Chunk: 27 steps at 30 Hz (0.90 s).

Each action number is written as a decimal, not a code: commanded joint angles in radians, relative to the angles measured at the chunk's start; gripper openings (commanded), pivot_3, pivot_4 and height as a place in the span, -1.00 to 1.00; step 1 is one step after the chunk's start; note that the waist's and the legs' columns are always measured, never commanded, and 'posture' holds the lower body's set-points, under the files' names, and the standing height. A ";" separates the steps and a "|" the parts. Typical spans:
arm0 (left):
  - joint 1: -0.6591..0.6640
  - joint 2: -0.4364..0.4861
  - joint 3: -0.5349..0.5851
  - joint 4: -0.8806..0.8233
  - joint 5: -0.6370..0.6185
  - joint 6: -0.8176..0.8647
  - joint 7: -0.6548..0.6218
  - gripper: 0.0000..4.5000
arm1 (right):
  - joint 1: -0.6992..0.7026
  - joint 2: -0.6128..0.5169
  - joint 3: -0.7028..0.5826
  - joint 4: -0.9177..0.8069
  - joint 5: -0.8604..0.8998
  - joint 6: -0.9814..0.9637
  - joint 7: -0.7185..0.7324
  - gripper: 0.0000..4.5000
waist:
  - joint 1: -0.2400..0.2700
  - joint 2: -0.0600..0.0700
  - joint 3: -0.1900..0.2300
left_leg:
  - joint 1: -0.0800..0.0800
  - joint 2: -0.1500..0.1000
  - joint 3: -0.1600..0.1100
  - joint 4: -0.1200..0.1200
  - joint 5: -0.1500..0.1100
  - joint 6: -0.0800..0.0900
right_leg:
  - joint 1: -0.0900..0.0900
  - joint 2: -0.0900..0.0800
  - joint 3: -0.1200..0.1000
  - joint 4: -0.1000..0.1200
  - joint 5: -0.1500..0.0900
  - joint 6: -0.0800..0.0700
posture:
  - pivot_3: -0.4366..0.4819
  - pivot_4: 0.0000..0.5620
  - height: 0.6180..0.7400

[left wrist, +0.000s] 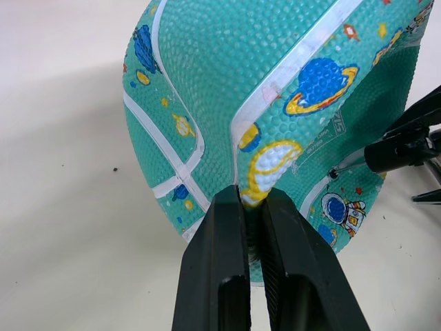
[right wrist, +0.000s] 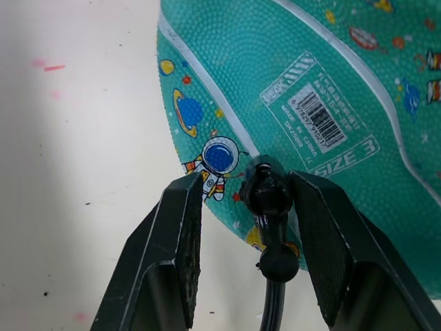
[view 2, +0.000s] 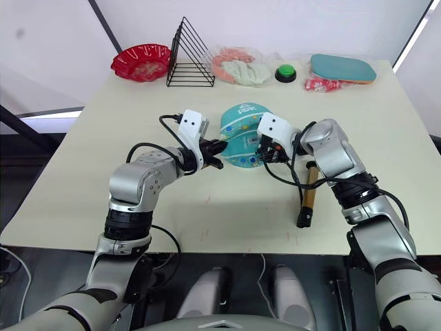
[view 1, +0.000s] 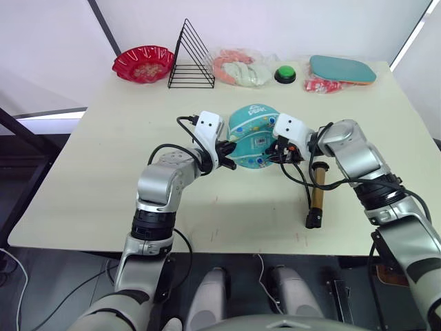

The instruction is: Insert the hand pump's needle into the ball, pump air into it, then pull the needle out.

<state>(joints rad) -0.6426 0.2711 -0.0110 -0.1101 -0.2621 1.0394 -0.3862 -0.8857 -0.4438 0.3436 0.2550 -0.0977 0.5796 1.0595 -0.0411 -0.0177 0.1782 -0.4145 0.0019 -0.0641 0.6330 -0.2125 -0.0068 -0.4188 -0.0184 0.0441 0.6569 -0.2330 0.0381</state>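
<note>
The teal ball [view 1: 251,127] rests mid-table, partly slack, its barcode label [right wrist: 320,114] facing my right gripper. My left gripper [left wrist: 251,207] is shut on a raised fold of the ball's skin on its left side. The thin needle [left wrist: 348,162] touches the ball near an astronaut print, with its black fitting [right wrist: 265,193] behind it. My right gripper [right wrist: 249,183] is open, its fingers on either side of the fitting and a gap showing on one side. The black hose [right wrist: 274,303] runs back to the gold hand pump [view 1: 318,186], which lies on the table right of the ball.
Along the table's far edge stand a red bowl [view 1: 143,63], a black wire rack [view 1: 191,58], a plastic bag [view 1: 240,67], a green button [view 1: 284,74] and a teal paddle [view 1: 342,69]. Bare tabletop [view 1: 241,207] lies in front of the ball.
</note>
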 commanded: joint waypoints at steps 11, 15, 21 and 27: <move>0.015 0.027 -0.013 -0.012 -0.014 0.022 0.001 -1.00 | -0.032 0.006 -0.023 -0.011 0.043 -0.001 -0.024 -0.09 | -0.001 0.000 0.000 | 0.000 0.000 0.000 0.000 0.000 0.000 | 0.000 0.000 0.000 0.000 0.000 0.000 | -0.05 -0.47 1.00; 0.017 0.026 -0.015 -0.016 -0.015 0.024 0.004 -1.00 | -0.030 0.002 -0.020 -0.006 0.039 0.001 -0.028 -0.09 | 0.000 0.000 0.000 | 0.000 0.000 0.000 0.000 0.000 0.000 | 0.000 0.000 0.000 0.001 0.000 0.000 | -0.05 -0.47 1.00; 0.026 0.027 -0.022 -0.020 -0.011 0.019 0.008 -1.00 | -0.031 0.000 -0.019 0.011 0.035 0.002 -0.037 -0.87 | -0.001 0.000 0.000 | 0.000 0.000 0.000 0.000 0.000 0.000 | 0.000 0.000 0.000 0.001 0.000 0.000 | -0.05 -0.47 1.00; 0.025 0.024 -0.018 -0.018 -0.015 0.021 0.013 -1.00 | -0.035 -0.005 0.024 -0.012 0.000 -0.023 -0.042 -0.88 | 0.000 0.000 0.000 | 0.000 0.000 0.001 0.001 0.000 0.000 | 0.000 0.000 0.001 0.002 0.000 0.000 | -0.05 -0.47 1.00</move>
<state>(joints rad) -0.6319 0.2860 -0.0188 -0.1229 -0.2769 1.0406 -0.3770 -0.8915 -0.4343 0.3419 0.2778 -0.0692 0.5844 1.0208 -0.0415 -0.0177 0.1782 -0.4140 0.0018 -0.0635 0.6337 -0.2125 -0.0067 -0.4188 -0.0181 0.0446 0.6588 -0.2328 0.0379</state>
